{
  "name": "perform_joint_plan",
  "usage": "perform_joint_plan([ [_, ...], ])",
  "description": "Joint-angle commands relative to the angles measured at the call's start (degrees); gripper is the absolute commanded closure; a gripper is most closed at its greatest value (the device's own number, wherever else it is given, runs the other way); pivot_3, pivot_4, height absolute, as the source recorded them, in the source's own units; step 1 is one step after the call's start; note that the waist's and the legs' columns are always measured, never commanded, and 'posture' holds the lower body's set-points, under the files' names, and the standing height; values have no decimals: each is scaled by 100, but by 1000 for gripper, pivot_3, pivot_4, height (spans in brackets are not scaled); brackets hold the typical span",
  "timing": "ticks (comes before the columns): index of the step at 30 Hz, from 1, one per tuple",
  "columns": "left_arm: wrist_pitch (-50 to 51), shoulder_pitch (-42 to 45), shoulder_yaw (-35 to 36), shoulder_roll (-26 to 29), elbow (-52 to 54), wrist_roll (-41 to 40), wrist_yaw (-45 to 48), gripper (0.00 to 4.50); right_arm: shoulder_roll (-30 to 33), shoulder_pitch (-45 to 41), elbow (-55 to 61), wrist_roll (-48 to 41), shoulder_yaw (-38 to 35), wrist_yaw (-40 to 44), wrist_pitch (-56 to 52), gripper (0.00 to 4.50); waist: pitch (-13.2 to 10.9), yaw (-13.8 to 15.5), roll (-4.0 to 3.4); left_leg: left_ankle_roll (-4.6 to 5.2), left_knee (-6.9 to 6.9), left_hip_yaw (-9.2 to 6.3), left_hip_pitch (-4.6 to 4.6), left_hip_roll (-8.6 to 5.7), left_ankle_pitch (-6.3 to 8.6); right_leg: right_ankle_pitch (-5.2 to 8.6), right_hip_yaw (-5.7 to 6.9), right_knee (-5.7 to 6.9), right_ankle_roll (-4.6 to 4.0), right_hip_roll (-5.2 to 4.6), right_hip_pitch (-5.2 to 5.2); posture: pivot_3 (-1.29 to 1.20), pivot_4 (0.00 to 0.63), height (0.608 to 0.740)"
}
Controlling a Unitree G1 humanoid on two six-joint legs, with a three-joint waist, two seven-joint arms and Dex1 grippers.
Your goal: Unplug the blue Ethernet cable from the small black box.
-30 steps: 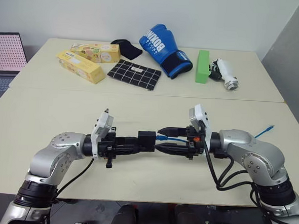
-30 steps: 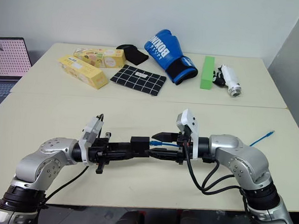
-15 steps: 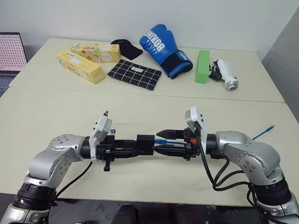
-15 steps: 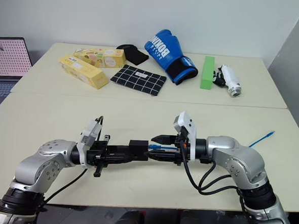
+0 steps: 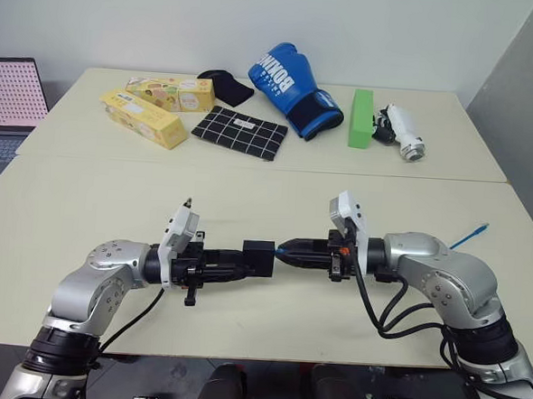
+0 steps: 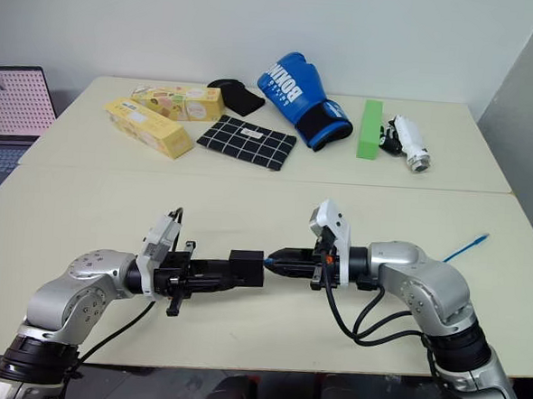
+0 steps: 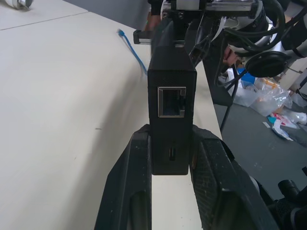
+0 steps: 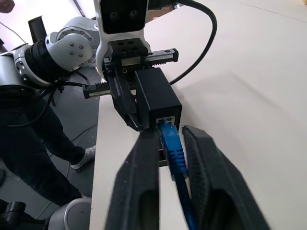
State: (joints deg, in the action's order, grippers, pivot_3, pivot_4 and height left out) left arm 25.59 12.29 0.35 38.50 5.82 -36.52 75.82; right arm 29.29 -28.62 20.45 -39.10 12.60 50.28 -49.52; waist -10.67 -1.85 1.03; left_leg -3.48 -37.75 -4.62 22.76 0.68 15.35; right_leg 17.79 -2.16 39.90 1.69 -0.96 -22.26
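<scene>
Over the near cream tabletop [image 5: 85, 206], the left end effector [image 5: 244, 262] clamps the small black box [image 5: 259, 257]; the right end effector [image 5: 290, 252] is closed on the blue Ethernet cable [image 8: 172, 148] at its plug, still in the box. Farther back lie a gridded cloth [image 5: 240, 132], yellow cartons [image 5: 145, 119], a blue boxing glove [image 5: 288, 86] and a green block [image 5: 360, 117] below a white wall.

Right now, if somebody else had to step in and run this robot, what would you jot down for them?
Left claw: shut on the small black box, held above the table.
Right claw: shut on the blue Ethernet cable, right at its plug.
Plug sits in the box's port; the cable's other end lies on the table by the right arm.
Done: both grips set.
Left: pull the plug out of the box.
</scene>
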Motion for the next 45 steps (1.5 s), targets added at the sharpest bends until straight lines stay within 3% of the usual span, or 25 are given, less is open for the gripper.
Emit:
perform_joint_plan([
  [1, -101, 9, 78, 8, 58, -32, 73, 3739, 58, -125, 52, 85, 7, 128, 135, 4455, 0, 0, 0, 0, 0, 0, 0, 0, 0, 0, 0, 0, 0, 0, 0, 0, 150, 740],
  [11, -114, -9, 90, -11, 69, -47, 139, 3739, 191, -288, -109, 220, 85, 453, 142, 4455, 0, 0, 0, 0, 0, 0, 0, 0, 0, 0, 0, 0, 0, 0, 0, 0, 150, 740],
  [21, -297, -178, 409, 110, -193, 74, 38, 3739, 858, -141, -343, 247, -124, 862, 164, 4468, -1, 1, 0, 1, 0, 1, 0, 0, 0, 0, 2, -2, 0, -1, 0, 0, 150, 740],
  [26, -346, -323, 494, 104, -187, 95, -54, 3739, 904, -106, -390, 231, -261, 764, 192, 4468, -1, 1, 0, 1, 1, 0, 0, 1, 1, 0, -1, -3, 0, -1, 0, 0, 150, 740],
  [29, -297, -419, 595, 72, -129, 62, -235, 3739, 699, -353, -1057, 637, -475, 327, 626, 4470, -1, 1, 0, 1, 0, 0, -1, 2, 1, 0, 0, -2, 0, -1, 0, 0, 150, 740],
  [37, -251, -578, 640, -75, 133, 88, -759, 3739, -279, -1384, -4297, 2857, -512, -2299, 2509, 4471, -1, -9, 0, 0, 2, 17, 0, 1, 0, -2, -7, 1, 1, -1, -6, 0, 150, 740],
  [40, -181, -599, 574, -92, 252, 119, -916, 3739, -480, -1548, -4988, 3130, -570, -2517, 2851, 4471, -1, -2, -1, 0, 4, 16, 10, 2, 0, -1, -8, -3, 1, -7, -10, 0, 150, 740],
  [45, -191, -640, 584, -153, 410, 255, -1340, 3739, -479, -1530, -4875, 3118, -730, -2220, 2954, 3239, -1, -13, -2, 0, 3, 20, 5, 0, 0, -3, -11, -1, 3, -10, -9, 0, 150, 740],
])
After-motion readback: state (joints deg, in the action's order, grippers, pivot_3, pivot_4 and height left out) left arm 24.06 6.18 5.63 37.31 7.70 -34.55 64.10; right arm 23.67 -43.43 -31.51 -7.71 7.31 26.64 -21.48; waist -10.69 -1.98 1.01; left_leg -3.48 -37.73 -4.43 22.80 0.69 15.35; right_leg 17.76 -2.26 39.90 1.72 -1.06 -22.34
